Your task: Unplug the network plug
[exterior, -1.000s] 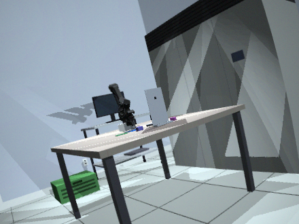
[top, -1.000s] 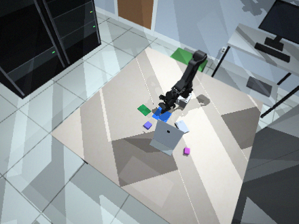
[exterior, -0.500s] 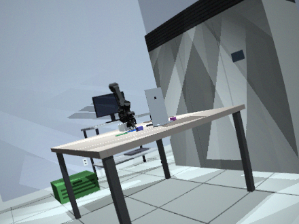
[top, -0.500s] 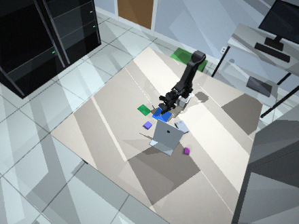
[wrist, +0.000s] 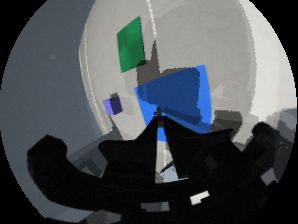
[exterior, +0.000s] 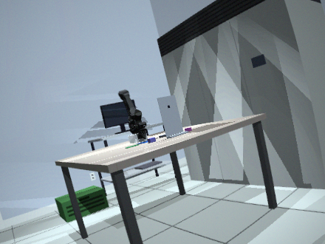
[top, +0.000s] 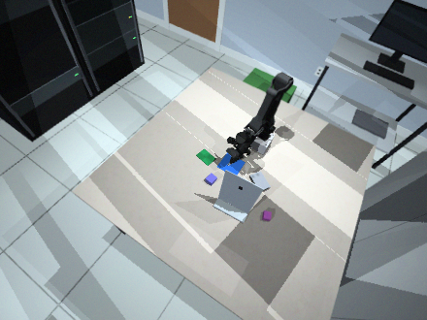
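The upright grey panel [top: 247,186] [exterior: 175,120] stands on the table; its small dark socket [top: 240,187] [exterior: 168,106] shows no plug in it. My gripper [top: 233,158] [exterior: 142,140] [wrist: 158,119] is shut on a small dark piece, the plug [wrist: 159,111], which sticks out past the fingertips. The gripper points down over the blue square [top: 236,167] [wrist: 206,95], close above it. Whether the plug touches the surface cannot be told. A green square [top: 206,157] [exterior: 132,146] [wrist: 131,45] lies flat beside the blue one.
A violet-blue block [top: 211,178] [exterior: 151,140] [wrist: 112,105] lies near both squares. A magenta block [top: 267,215] [exterior: 188,129] lies beyond the panel. A pale flat piece [top: 261,181] lies beside the panel, near the blue square.
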Controlling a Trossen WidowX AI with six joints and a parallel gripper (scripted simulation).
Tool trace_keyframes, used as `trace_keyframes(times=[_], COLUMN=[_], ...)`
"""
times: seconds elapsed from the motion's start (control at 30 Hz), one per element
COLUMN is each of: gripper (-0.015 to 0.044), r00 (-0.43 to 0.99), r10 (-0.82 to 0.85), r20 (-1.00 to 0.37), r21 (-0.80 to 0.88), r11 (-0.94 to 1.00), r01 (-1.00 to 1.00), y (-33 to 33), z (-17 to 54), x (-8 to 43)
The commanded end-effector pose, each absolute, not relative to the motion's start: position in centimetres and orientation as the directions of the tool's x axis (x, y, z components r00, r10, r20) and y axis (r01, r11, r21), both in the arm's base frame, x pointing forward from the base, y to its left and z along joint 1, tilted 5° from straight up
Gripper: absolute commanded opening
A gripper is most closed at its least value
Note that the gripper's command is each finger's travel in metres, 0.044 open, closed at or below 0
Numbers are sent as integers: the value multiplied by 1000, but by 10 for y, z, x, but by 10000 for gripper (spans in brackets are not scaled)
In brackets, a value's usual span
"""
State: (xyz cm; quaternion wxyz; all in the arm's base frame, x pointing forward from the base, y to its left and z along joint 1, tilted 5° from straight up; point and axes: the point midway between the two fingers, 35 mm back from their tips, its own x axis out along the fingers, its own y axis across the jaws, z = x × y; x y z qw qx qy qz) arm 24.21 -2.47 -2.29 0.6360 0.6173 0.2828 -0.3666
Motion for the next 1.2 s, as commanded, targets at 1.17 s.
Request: trace_keyframes(times=[1.17], gripper=[156], r00=[571], r10=[-117], r20=[-812], r21=[578], r11=[-31], r01=[816], y=[-27], z=[-25], x=[245])
